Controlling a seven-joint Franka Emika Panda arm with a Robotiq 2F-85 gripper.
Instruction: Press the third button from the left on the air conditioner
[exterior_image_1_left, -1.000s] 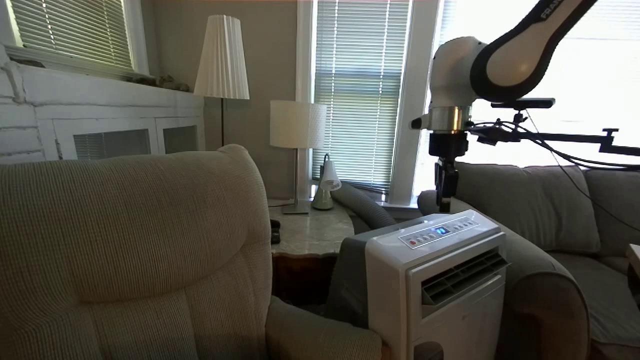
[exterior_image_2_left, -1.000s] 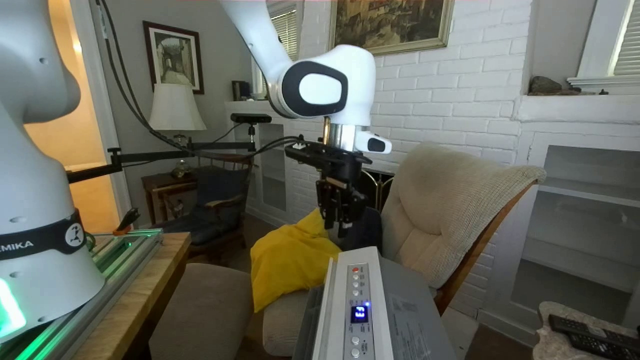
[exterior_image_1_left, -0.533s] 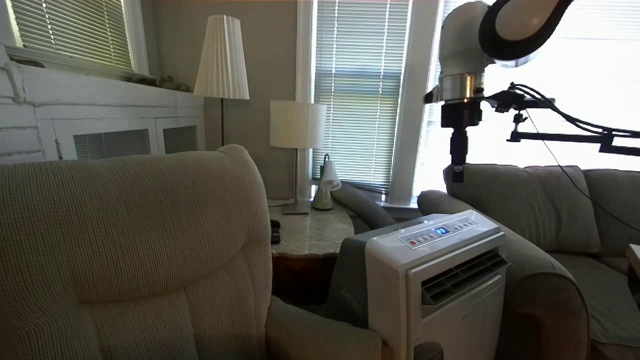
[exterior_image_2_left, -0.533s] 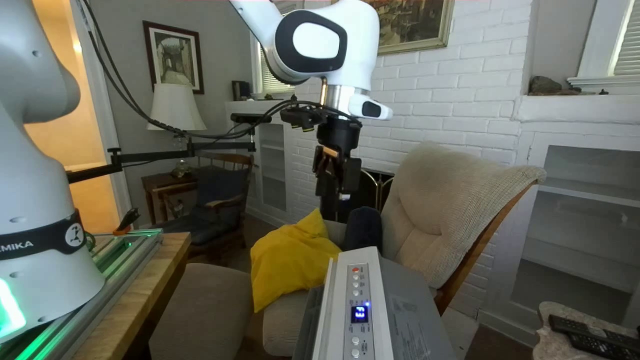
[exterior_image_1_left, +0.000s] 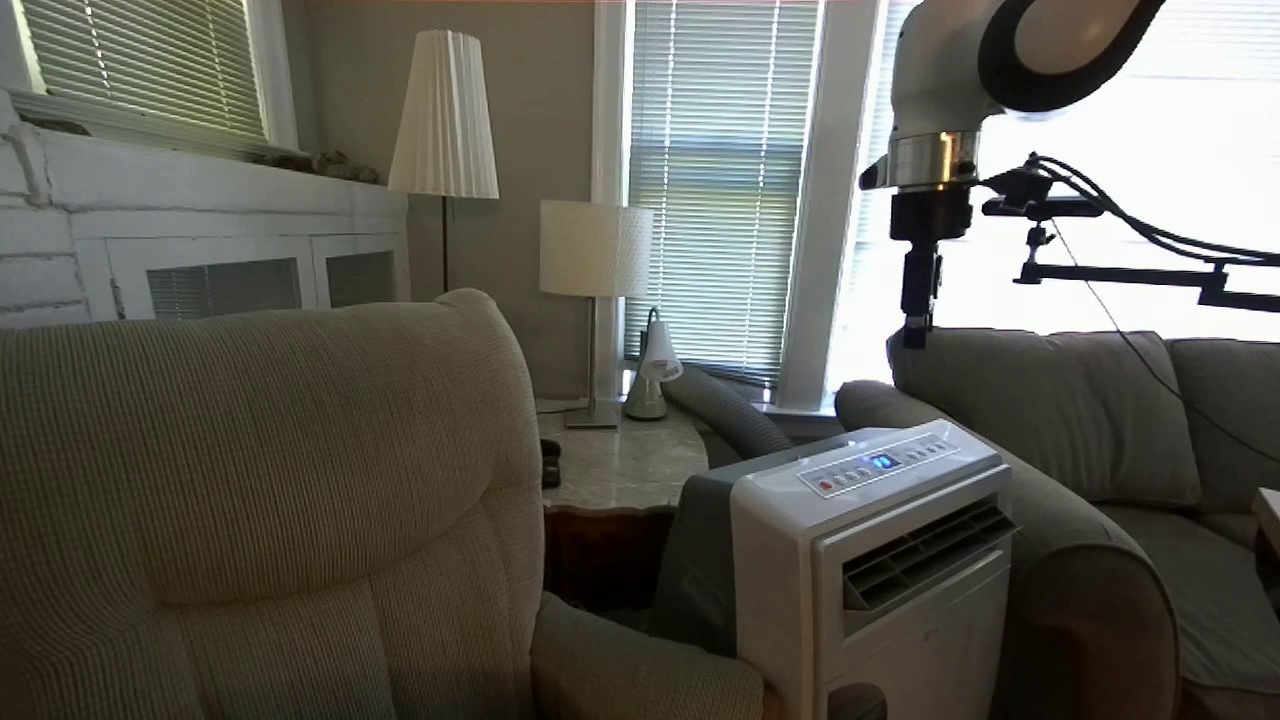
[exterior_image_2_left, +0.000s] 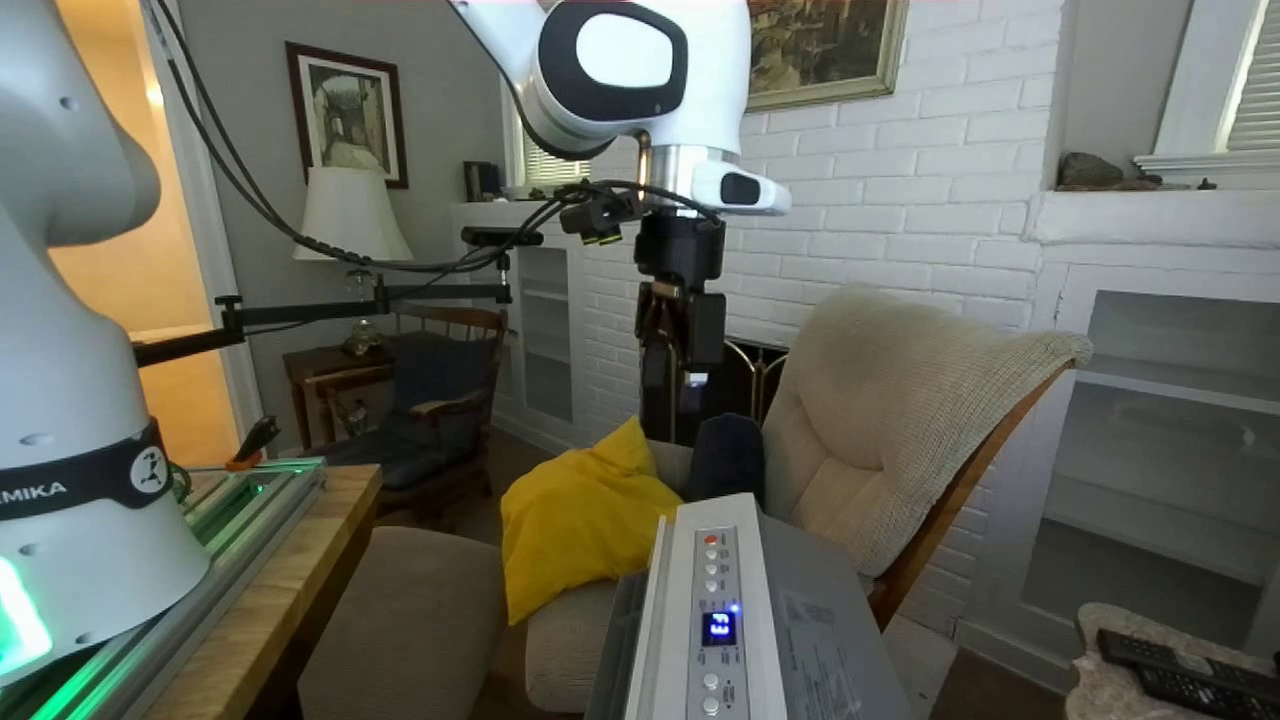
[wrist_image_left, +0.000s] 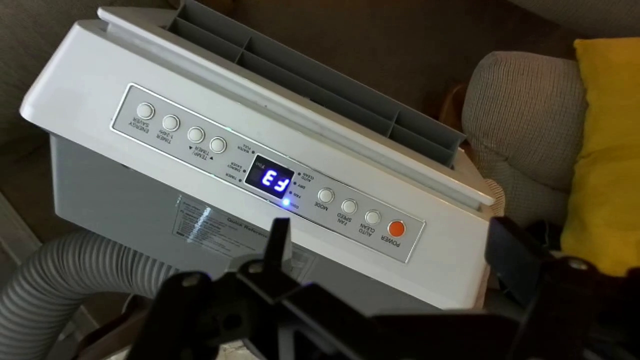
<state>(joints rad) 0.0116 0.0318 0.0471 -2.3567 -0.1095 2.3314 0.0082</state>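
Observation:
The white air conditioner (exterior_image_1_left: 880, 500) stands between an armchair and a sofa. Its sloped panel (exterior_image_2_left: 718, 590) carries a lit blue display (wrist_image_left: 269, 176) and several round buttons. Seen from its vent side, the orange power button (wrist_image_left: 396, 228) is leftmost, auto clean (wrist_image_left: 372, 217) second and fan speed (wrist_image_left: 349, 206) third. In the wrist view the lettering stands upside down. My gripper (exterior_image_1_left: 916, 335) hangs pointing down, well above the unit and touching nothing. Its two fingers (wrist_image_left: 277, 240) are spread wide with nothing held between them; the power button shows through the gap in the wrist view.
A beige armchair (exterior_image_1_left: 300, 480) and a grey sofa (exterior_image_1_left: 1060, 540) flank the unit. A ribbed hose (wrist_image_left: 75, 280) runs off its back. A yellow pillow (exterior_image_2_left: 585, 515) lies nearby, and a side table (exterior_image_2_left: 1130, 700) bears remotes. A camera boom (exterior_image_2_left: 350, 312) reaches in behind my arm.
My gripper has risen away from the panel, shifting toward the sofa side and hanging straighter. Most of that motion came in the first half second. The display and the unit look the same.

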